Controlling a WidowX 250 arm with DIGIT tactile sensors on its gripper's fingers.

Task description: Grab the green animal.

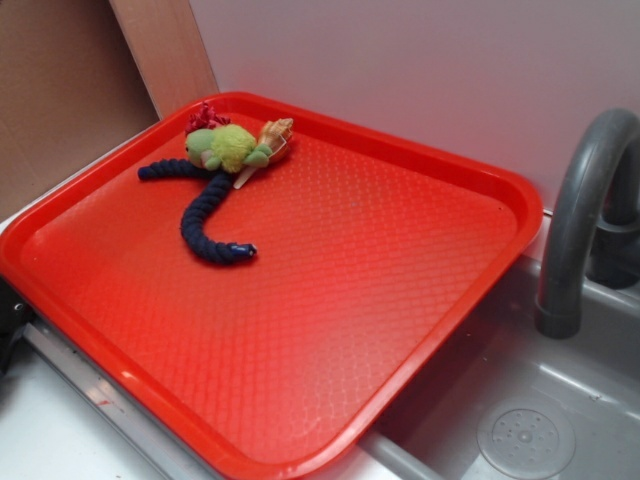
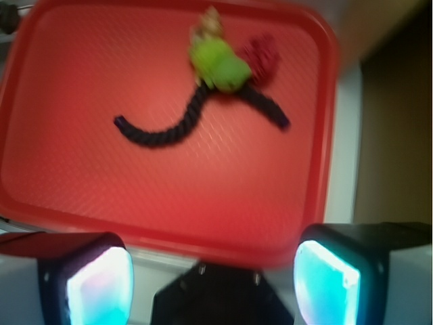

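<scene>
Gripper point(image 2: 213, 277) out of sight in the exterior view; we saw only the red tray point(image 1: 480, 170) beside a grey sink point(image 1: 520, 430) and tap point(image 1: 580, 200). Our green toy point(image 1: 225, 148) lay at the tray's far left corner, on a dark blue rope point(image 1: 205, 215), touching a red ball point(image 1: 205, 117) and a tan shell point(image 1: 277, 135)

From the wrist view, our fingers point(image 2: 98, 284) stood spread wide, holding nothing, off the tray's near edge. We judged the toy well ahead and roughly centred between them, its long axis slanting across our line of approach, so we expected a long reach forward and down
</scene>
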